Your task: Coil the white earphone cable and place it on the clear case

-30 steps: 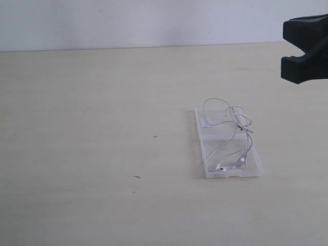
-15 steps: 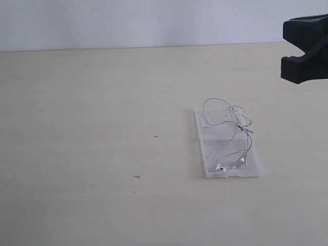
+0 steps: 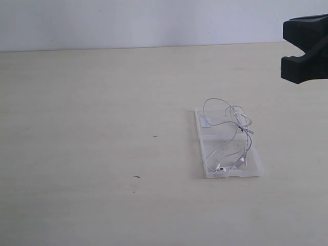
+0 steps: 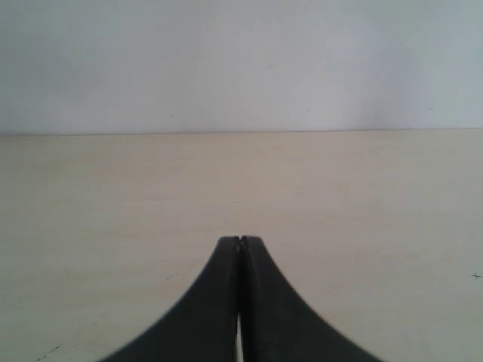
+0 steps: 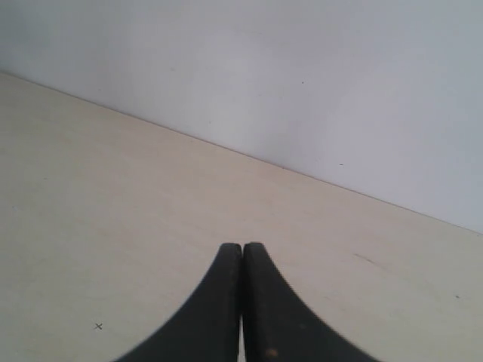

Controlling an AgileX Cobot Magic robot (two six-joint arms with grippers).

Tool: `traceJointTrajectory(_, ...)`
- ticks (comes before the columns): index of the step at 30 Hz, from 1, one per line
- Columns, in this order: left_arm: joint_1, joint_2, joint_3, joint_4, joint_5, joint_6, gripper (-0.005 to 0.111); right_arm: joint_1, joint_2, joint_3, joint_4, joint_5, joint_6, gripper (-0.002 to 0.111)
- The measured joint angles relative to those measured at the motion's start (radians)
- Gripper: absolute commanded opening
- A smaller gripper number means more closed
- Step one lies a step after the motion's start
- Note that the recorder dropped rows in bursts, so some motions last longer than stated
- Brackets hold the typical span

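Note:
The clear case (image 3: pixel 254 169) lies flat on the table, right of the middle in the exterior view, with a small white sticker (image 3: pixel 207 121) in its far half. The white earphone cable (image 3: pixel 241 123) rests on it in a loose tangle, with loops standing up over the far half and the earbuds (image 3: pixel 221 168) near the front end. My left gripper (image 4: pixel 240 240) is shut with nothing between its fingers; only bare table lies before it. My right gripper (image 5: pixel 242 246) is shut and empty too. Neither wrist view shows the case or the cable.
A black part of my right arm (image 3: pixel 306 48) hangs at the upper right of the exterior view, above and right of the case. Two tiny dark specks (image 3: pixel 156 136) mark the pale wooden table (image 3: pixel 92 128). A plain wall (image 3: pixel 154 23) stands behind the table.

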Motion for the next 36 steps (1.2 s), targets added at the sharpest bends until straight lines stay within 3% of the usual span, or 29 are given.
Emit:
traceJointTrajectory(9,0.0,0.0,0.0,0.0,0.002,0.0,0.0,0.0,-0.041,0.0,-0.036,0.043,-0.031,0.001)
traceJointTrajectory(11,0.0,0.0,0.0,0.0,0.002,0.0,0.0,-0.044,-0.141,0.0,-0.034,0.103,-0.041,0.001)
traceJointTrajectory(16,0.0,0.0,0.0,0.0,0.002,0.0,0.0,-0.315,-0.549,0.0,0.045,0.32,-0.044,0.001)
traceJointTrajectory(18,0.0,0.0,0.0,0.002,0.002,0.002,0.0,-0.349,-0.651,0.0,0.051,0.323,-0.044,0.001)
traceJointTrajectory(25,0.0,0.0,0.0,0.002,0.002,0.002,0.0,-0.365,-0.836,0.0,0.057,0.321,-0.044,0.001)
traceJointTrajectory(36,0.0,0.0,0.0,0.002,0.002,0.002,0.0,-0.365,-0.865,0.129,0.177,0.273,-0.056,0.001)
